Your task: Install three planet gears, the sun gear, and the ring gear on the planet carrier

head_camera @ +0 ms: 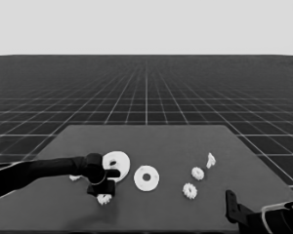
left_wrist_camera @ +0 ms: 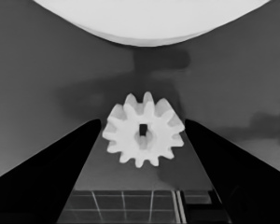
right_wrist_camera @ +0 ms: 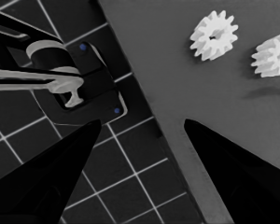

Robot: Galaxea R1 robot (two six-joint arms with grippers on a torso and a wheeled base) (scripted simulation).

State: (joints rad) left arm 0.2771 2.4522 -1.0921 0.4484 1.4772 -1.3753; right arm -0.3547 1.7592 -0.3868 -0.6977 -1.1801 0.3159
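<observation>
Reaching in from the left with my left gripper [left_wrist_camera: 141, 140] spread open, I have a small white toothed gear [left_wrist_camera: 143, 129] lying between the pointed black fingers, untouched. It sits on the dark table [head_camera: 176, 204] just nearer than the larger round part [head_camera: 118, 164], with the flat smaller round part [head_camera: 146, 178] to its right. My right gripper [right_wrist_camera: 140, 140] waits, fingers apart, over the near right corner beside two more gears [right_wrist_camera: 214, 35].

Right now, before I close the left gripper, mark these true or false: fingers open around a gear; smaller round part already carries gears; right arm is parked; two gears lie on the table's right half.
1. The left gripper is open around a gear: true.
2. The smaller round part carries gears: false, it lies bare.
3. The right gripper is parked at the table's near right corner: true.
4. Two gears lie right: true.
</observation>
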